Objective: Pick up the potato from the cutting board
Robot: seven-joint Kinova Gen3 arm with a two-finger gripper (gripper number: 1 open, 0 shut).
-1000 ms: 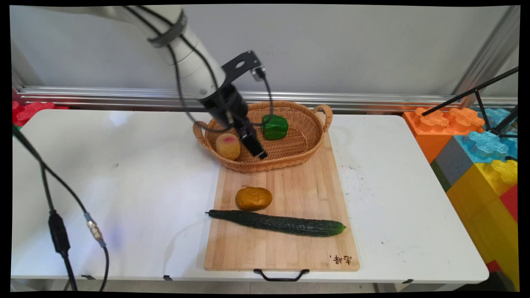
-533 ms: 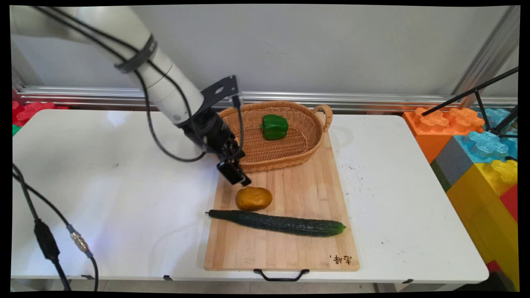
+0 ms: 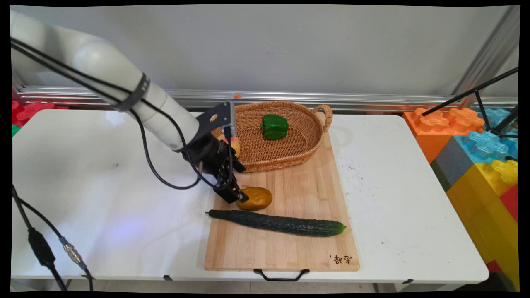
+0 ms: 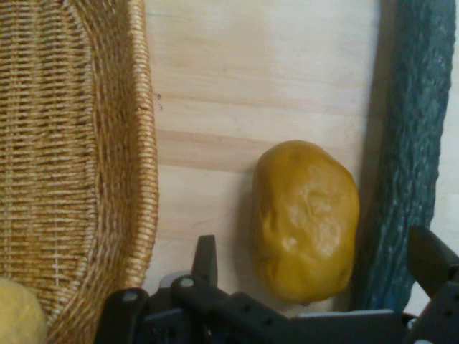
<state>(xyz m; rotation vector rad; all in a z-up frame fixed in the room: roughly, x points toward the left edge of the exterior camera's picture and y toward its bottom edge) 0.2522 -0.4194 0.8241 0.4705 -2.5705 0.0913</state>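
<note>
Black gripper [image 3: 239, 198] gapes open on its way down to the potato [image 3: 256, 198] on the board [image 3: 290, 248], just beside the cucumber [image 3: 281, 223].

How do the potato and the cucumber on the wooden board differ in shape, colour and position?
The potato is short, rounded and yellow-brown; the cucumber is long, thin and dark green. The potato lies farther up the cutting board, nearer the basket; the cucumber lies below it, across most of the board's width. The open hand is still up near the potato's left end, while the cucumber lies just beyond it. Both lie flat on the board.
</note>
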